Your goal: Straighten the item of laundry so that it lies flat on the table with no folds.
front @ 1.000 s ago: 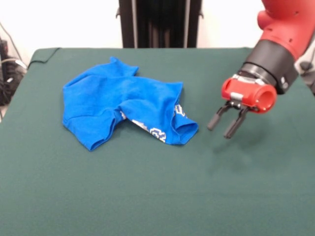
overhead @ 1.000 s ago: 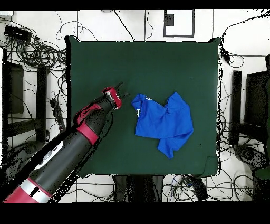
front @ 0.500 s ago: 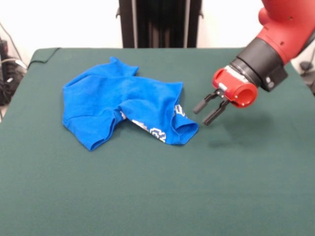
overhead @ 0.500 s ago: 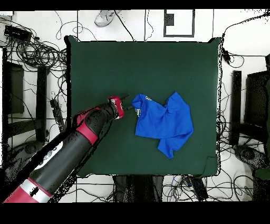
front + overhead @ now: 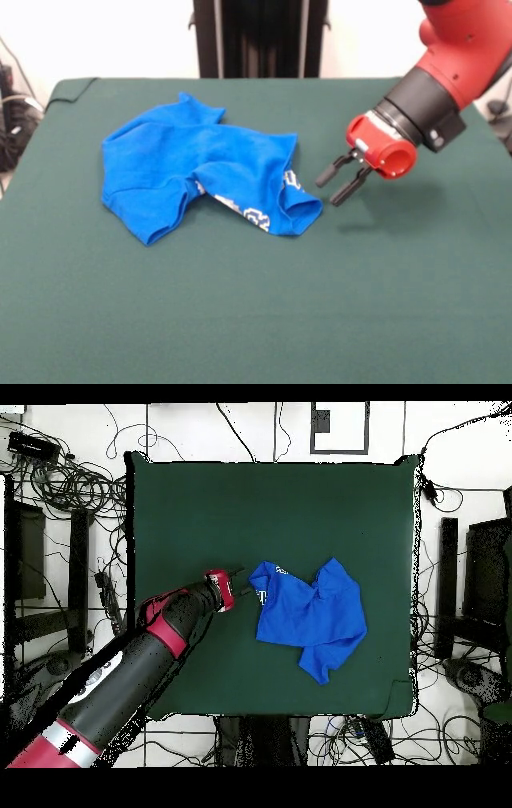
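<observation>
Here my gripper (image 5: 338, 182) hangs just above the table (image 5: 240, 320), its two black fingers (image 5: 327, 171) spread apart with nothing between them, pointing down and toward the item of laundry (image 5: 200, 168). The fingertips sit just beside the shirt's nearest folded edge, apart from the cloth, and they cast a faint shadow on the green felt below. The item of laundry lies crumpled around the middle of the table, clear of every edge: a bright blue T-shirt bunched into several folds, with one flap turned over so that a strip of white lettering (image 5: 258, 218) shows along the underside near my fingers. One sleeve or corner sticks out toward the far side, and another lobe reaches toward the near side. My red and black arm (image 5: 448, 72) slants in from the side, ending in the red cuff behind the fingers. From overhead, my gripper (image 5: 238, 582) again sits just beside the shirt (image 5: 310, 614), at the end where the white print peeks out, and the arm (image 5: 130, 674) crosses the table's (image 5: 270, 504) edge diagonally.
</observation>
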`<action>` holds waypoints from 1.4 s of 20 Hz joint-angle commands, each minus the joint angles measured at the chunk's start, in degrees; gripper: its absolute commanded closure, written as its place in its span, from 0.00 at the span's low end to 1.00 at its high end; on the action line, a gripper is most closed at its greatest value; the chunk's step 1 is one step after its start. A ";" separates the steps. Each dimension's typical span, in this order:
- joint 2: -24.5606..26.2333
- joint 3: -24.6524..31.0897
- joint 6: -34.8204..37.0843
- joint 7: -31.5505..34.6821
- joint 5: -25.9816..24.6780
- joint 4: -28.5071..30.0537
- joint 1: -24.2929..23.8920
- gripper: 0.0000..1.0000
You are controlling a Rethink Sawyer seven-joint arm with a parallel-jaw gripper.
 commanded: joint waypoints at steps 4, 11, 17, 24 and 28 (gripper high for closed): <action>4.80 7.65 2.11 3.86 1.23 -3.07 -0.52 0.00; 5.76 4.74 0.92 3.02 -0.45 -1.89 -1.06 0.00; 7.39 3.69 -2.33 2.68 -1.19 -1.85 -2.70 0.00; 8.72 4.00 -1.70 2.95 -0.90 -2.63 -3.14 0.00; 8.94 3.87 -1.57 2.91 -1.05 -2.14 -3.02 0.00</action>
